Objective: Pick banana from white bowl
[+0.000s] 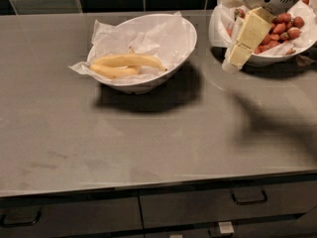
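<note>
The banana [130, 60] is long, pale yellow and gently curved. It lies in the white bowl [184, 47], which is lined with crumpled white paper and stands at the back middle of the counter. A shorter, thinner banana [113, 72] lies just in front of it in the same bowl. My gripper [237, 53], pale yellow under a grey-white wrist, hangs above the counter to the right of the white bowl. It is apart from the bowl and partly covers the strawberry bowl behind it.
A second white bowl [277, 58] with red strawberries stands at the back right. The grey counter [148, 143] runs to a front edge above drawers with dark handles [249, 197]. A dark tiled wall is behind.
</note>
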Motion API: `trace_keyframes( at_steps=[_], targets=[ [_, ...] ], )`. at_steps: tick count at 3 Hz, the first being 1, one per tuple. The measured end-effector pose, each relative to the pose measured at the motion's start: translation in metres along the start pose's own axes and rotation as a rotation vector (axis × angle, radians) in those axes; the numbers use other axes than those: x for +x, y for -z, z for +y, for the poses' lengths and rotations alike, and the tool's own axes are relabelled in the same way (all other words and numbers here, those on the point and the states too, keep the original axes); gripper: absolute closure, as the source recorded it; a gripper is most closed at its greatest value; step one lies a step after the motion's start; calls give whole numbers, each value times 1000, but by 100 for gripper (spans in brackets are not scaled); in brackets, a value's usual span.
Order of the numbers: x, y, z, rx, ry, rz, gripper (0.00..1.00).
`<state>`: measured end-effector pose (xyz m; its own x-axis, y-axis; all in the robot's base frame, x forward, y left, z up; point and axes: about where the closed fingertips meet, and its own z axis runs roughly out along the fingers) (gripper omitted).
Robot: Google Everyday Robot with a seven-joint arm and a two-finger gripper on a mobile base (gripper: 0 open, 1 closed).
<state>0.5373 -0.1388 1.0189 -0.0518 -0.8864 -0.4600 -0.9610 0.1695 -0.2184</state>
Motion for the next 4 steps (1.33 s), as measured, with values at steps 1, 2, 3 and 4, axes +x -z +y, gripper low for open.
trace_keyframes(
  at_steps=[1, 2, 3, 4],
  targets=[
    [0, 0, 0, 0, 0, 0, 0],
    [-30, -22, -15, -42, 50, -39, 0],
    [-69, -51, -34, -75, 115, -81, 0],
    [-72, -53, -37, -66, 113, -87, 0]
  ],
)
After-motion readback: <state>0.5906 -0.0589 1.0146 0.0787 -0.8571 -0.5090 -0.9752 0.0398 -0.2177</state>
